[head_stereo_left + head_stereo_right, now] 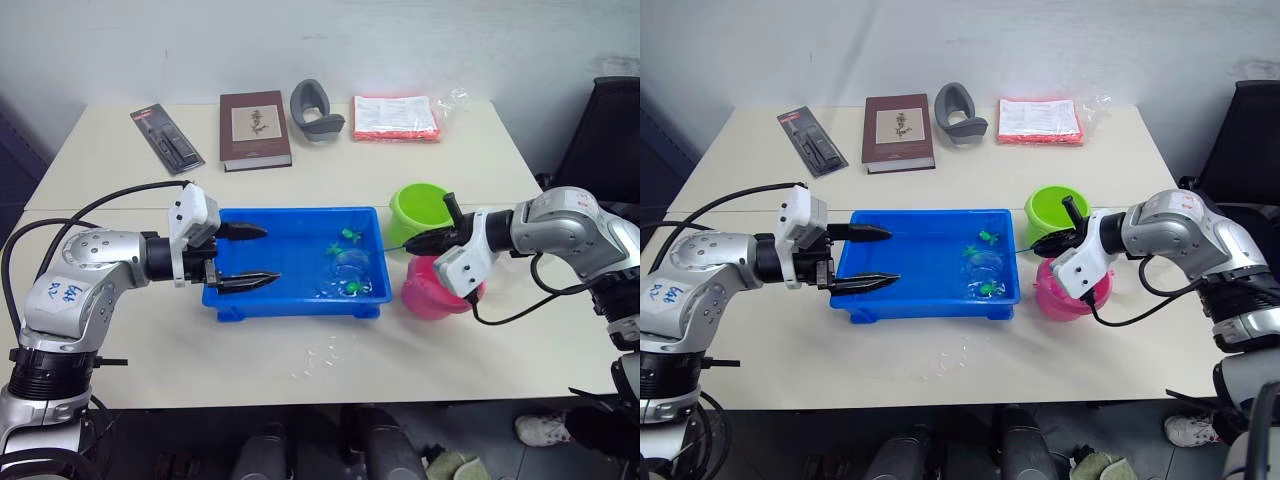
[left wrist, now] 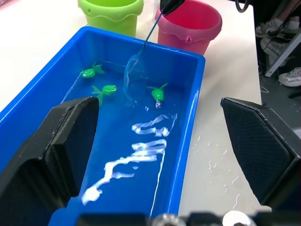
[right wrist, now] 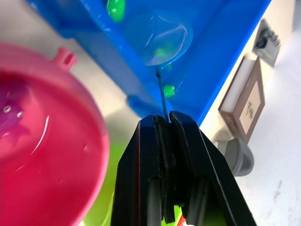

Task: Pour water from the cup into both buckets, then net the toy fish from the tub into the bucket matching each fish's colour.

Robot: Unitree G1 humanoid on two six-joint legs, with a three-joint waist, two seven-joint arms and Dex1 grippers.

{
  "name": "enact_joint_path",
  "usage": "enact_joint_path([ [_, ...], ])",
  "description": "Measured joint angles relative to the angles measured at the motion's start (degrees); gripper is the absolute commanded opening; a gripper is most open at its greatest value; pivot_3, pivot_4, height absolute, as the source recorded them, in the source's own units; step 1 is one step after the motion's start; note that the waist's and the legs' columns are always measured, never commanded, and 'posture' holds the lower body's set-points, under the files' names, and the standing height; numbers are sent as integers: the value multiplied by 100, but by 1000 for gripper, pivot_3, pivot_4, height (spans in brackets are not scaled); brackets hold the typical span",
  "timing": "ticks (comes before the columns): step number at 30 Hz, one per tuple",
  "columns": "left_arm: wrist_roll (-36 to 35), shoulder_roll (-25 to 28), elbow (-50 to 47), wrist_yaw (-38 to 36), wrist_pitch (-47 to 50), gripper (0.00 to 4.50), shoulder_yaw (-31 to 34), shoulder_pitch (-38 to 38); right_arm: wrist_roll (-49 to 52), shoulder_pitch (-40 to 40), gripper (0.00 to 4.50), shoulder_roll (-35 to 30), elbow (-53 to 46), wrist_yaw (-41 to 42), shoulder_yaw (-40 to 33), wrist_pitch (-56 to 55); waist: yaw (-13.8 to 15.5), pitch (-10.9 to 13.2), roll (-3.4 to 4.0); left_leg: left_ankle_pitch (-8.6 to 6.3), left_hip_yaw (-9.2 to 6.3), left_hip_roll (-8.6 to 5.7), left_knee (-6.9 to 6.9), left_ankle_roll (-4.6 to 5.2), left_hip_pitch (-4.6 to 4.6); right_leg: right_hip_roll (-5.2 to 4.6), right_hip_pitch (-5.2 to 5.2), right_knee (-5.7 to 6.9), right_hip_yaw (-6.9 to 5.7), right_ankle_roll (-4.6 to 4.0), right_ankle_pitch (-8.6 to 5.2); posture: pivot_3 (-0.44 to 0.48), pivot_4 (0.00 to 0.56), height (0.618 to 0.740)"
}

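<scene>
water drops [image 1: 322,356] on the table [image 1: 480,350] front edge, just before the blue tub [image 1: 296,304]. net [image 1: 351,266] hoop dipped in tub's right end among green fish [image 1: 351,235], thin handle pinched tight in right gripper [image 1: 420,243] above pink bucket [image 1: 432,292]; green bucket [image 1: 421,207] just behind it. left gripper [image 1: 255,256] spread wide, empty, over tub's left end. far side: book [image 1: 255,129], grey holder [image 1: 316,109], red packet [image 1: 396,118], black package [image 1: 166,139]
</scene>
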Motion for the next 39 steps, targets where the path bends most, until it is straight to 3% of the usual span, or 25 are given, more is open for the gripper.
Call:
enact_joint_path([
  [5, 1, 0, 75, -5, -18, 4475, -41, -40, 103, 45, 0, -131, -164, 188, 1, -66, 2, 0, 0, 0, 0, 0, 0, 0, 0, 0, 0, 0, 0, 0, 0, 0, 150, 740],
  [10, 2, 1, 111, -5, -62, 4475, -44, -45, 1020, 592, 0, -392, -1060, 978, -30, 1054, 66, 0, 0, -2, -7, -1, 0, 3, -1, -4, 5, -4, -7, 0, 0, 0, 150, 740],
  [18, 2, 2, 123, -4, -70, 4475, -45, -60, 2004, 1380, 0, -479, -2547, 1742, -400, 3869, 154, 0, 0, -3, -11, -1, 1, 5, -1, -7, 7, -14, -11, 0, 0, 0, 150, 740],
  [29, 32, 3, 144, -49, -133, 4475, -47, -116, 2917, 1437, 0, -66, -2663, 1871, -931, 7262, 158, 0, 0, -3, -14, -2, 1, 6, -2, -10, 9, -18, -16, 0, 0, 0, 150, 740],
  [35, 68, 5, 146, -98, -126, 4475, -87, -118, 4000, 1395, 0, 255, -2537, 1992, -1273, 9667, 152, 0, 0, -4, -17, -3, 1, 7, -5, -12, 8, -15, -20, 1, 0, 0, 150, 740],
  [39, -51, 0, 146, -116, 20, 4475, -81, -253, 4676, 1367, 0, 289, -2688, 1884, -1863, 10670, 152, 0, 0, -4, -21, -3, 0, 7, -8, -12, 6, -15, -21, 1, 1, 0, 150, 740],
])
